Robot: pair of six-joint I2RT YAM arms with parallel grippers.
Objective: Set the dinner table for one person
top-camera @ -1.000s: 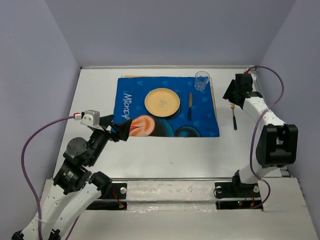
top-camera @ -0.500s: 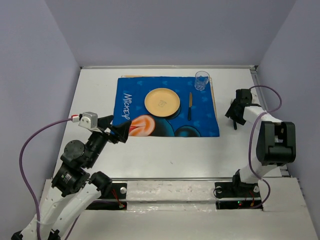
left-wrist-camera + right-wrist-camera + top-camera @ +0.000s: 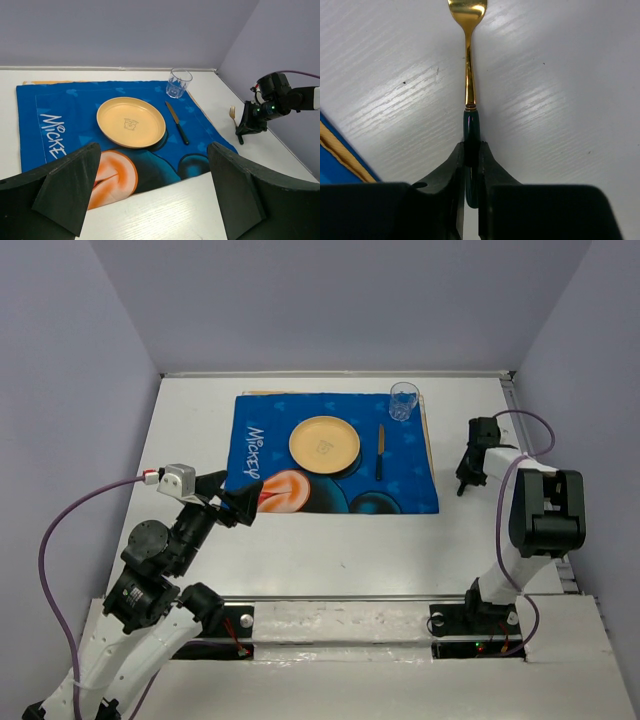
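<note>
Lavender walls close in a large flat white rectangular tabletop with a thin metal rim, the dinner table (image 3: 330, 540). It fills the middle of the overhead frame, from the arm bases at the bottom edge up to the back wall.

Nearest, at lower left of that frame, the left gripper (image 3: 230, 495) is held just off the lower-left corner of a blue Mickey-print cloth placemat (image 3: 410, 490). Its fingers are spread wide and nothing is held between them.

Slightly farther, at centre right, the right gripper (image 3: 471, 150) is lowered to the table beside the placemat's right edge. Its jaws are pinched tight on the dark green handle of a gold-headed fork (image 3: 468, 90). The fork appears to lie flat on the white surface, apart from the cloth, with its gold end pointing toward the back wall.

On the placemat a round yellow plate (image 3: 324, 444) is set near the centre, with a dark-handled knife (image 3: 380, 452) just to its right. Farthest, a clear glass tumbler (image 3: 403, 400) stands at the placemat's upper-right corner.

The fork is judged light, stiff and thin, with smooth metal that could slip or pivot. It is best taken across the green handle, close to the gold neck, as it is gripped here. The table is rigid and fixed, so it is to be set upon, not grasped.
</note>
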